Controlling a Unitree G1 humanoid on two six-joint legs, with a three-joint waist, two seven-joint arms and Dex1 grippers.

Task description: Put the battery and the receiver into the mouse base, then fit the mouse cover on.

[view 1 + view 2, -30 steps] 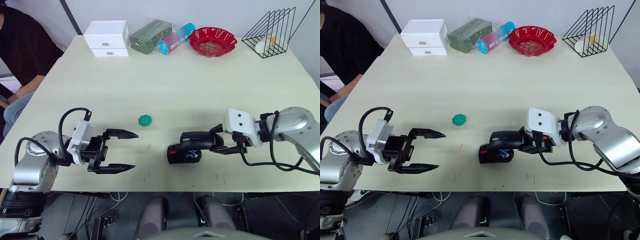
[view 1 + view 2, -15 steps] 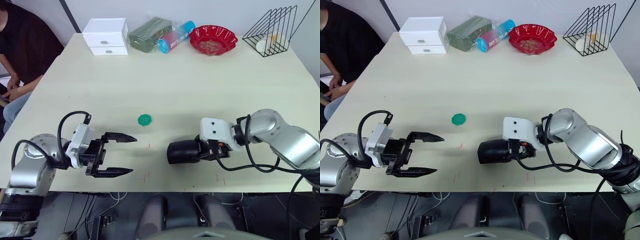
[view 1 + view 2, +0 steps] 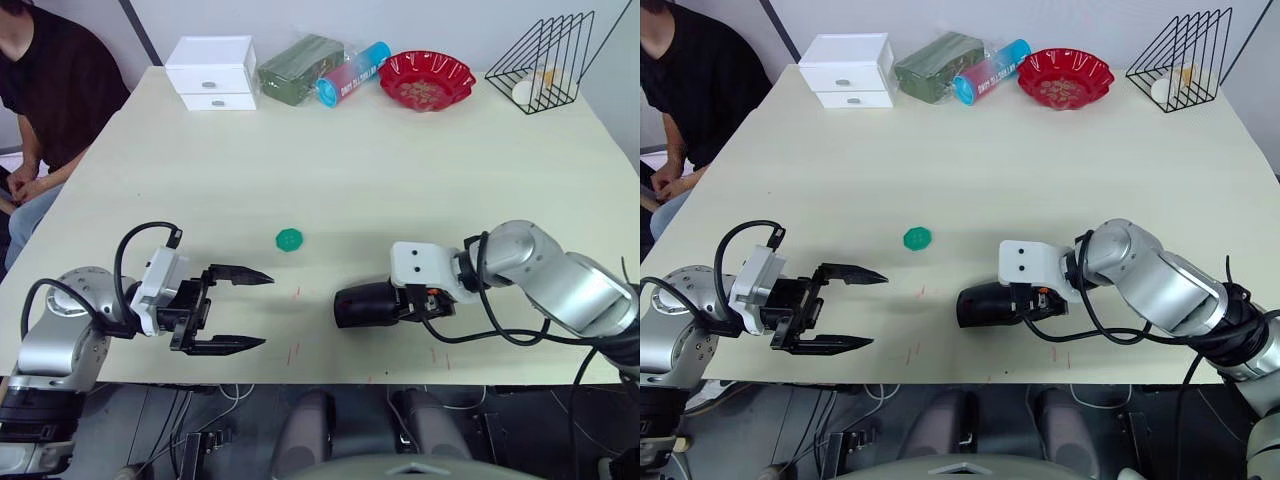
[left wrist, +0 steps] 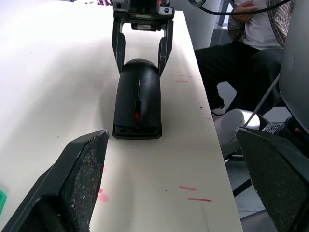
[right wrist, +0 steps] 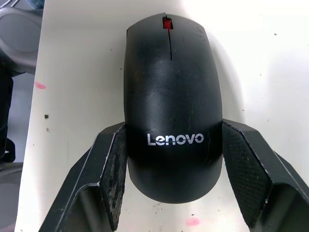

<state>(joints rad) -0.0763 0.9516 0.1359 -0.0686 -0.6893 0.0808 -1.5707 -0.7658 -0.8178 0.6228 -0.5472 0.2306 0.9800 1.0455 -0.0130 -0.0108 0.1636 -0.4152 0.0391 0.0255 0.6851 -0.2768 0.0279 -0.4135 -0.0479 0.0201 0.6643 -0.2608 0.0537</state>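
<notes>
1. The mouse cover (image 5: 171,92) sits on the mouse base, lower centre of the frame near the worktop (image 3: 400,170) front edge.
2. The right gripper (image 5: 171,162) straddles its rear, fingers (image 5: 113,169) flanking the sides; whether they press is unclear.
3. The mouse's long axis points toward the left gripper (image 3: 240,310), spread wide and empty, well apart.

Readable text: one brand name
"Lenovo" stands in pale letters across the rear of the mouse cover (image 5: 170,101), low in the right wrist frame. Lettering on the blue tube (image 3: 352,76) at upper centre is too small to read.
</notes>
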